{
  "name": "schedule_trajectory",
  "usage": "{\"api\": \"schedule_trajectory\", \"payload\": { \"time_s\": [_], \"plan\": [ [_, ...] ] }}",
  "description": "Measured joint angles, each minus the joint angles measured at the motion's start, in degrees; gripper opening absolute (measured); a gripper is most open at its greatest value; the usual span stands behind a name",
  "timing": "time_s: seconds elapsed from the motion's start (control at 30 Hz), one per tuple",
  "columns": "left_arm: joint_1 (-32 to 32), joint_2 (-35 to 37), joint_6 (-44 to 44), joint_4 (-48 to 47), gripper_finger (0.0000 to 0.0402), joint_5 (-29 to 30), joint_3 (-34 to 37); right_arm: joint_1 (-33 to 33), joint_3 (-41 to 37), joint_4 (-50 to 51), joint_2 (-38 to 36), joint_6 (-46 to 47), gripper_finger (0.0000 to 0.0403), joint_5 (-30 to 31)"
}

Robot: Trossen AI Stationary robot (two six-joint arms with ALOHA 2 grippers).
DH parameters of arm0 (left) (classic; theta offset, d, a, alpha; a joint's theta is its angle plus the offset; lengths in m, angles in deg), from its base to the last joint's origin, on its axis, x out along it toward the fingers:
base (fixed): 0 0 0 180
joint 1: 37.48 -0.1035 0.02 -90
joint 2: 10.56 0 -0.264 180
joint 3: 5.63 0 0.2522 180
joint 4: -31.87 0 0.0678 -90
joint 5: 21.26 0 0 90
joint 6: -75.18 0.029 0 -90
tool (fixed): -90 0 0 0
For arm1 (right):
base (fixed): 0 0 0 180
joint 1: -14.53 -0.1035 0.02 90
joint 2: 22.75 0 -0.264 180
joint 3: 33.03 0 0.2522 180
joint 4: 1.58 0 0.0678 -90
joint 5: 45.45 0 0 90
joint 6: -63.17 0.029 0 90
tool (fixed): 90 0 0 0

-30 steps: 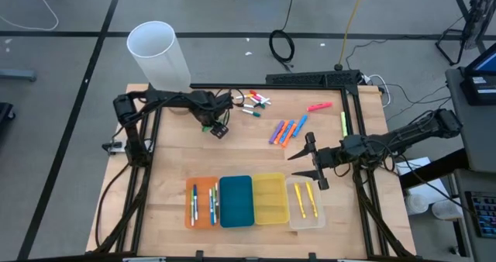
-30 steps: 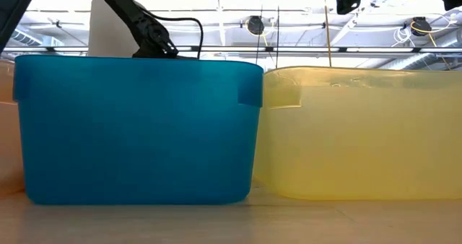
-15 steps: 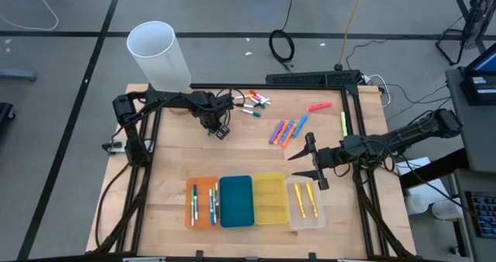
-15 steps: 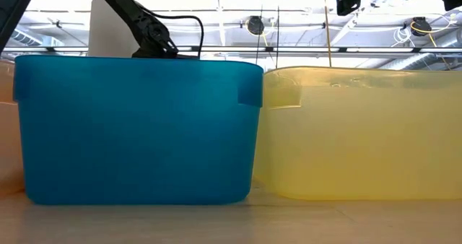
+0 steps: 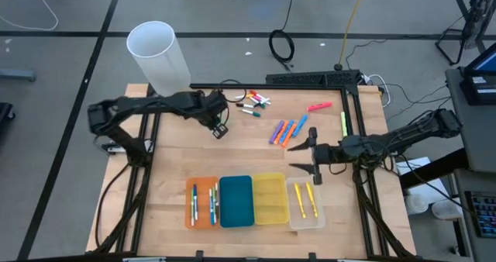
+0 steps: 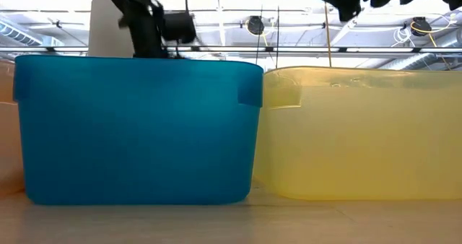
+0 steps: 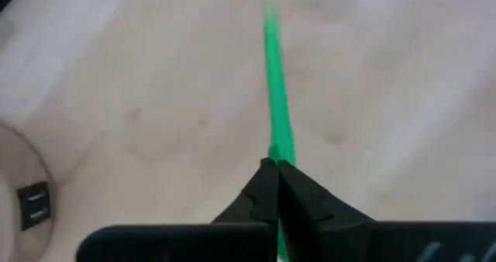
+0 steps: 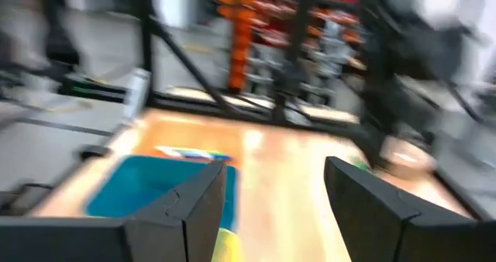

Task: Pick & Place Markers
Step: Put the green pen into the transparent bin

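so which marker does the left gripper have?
The green marker: the left gripper is shut on one end, off the table. The other markers lie loose on the table or in the trays.

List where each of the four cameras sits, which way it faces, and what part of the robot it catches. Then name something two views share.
High view: overhead, facing straight down; both arms, left hand, right hand, table.
Low view: at tabletop level, facing the blue tray and yellow tray; arms above.
Left wrist view: on the left arm, facing the table; its shut fingers pinch a green marker.
Right wrist view: on the right arm, facing across the table; its open fingers.
Shared: the blue tray, in high, low and right wrist views.
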Motion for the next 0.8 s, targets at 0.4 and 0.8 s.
{"api": "schedule_trajectory", "payload": {
  "time_s": [0.4,0.8],
  "plan": [
    [15.03,11.69,6.98,21.65,0.0014,1.19,-0.19,3.45,-0.02,2.89,3.22,2.32,0.0208,7.09],
    [15.46,-1.01,-17.73,7.73,0.0129,3.96,-0.27,3.71,-0.05,-1.06,4.61,1.63,0.0208,7.01]
  ]
}}
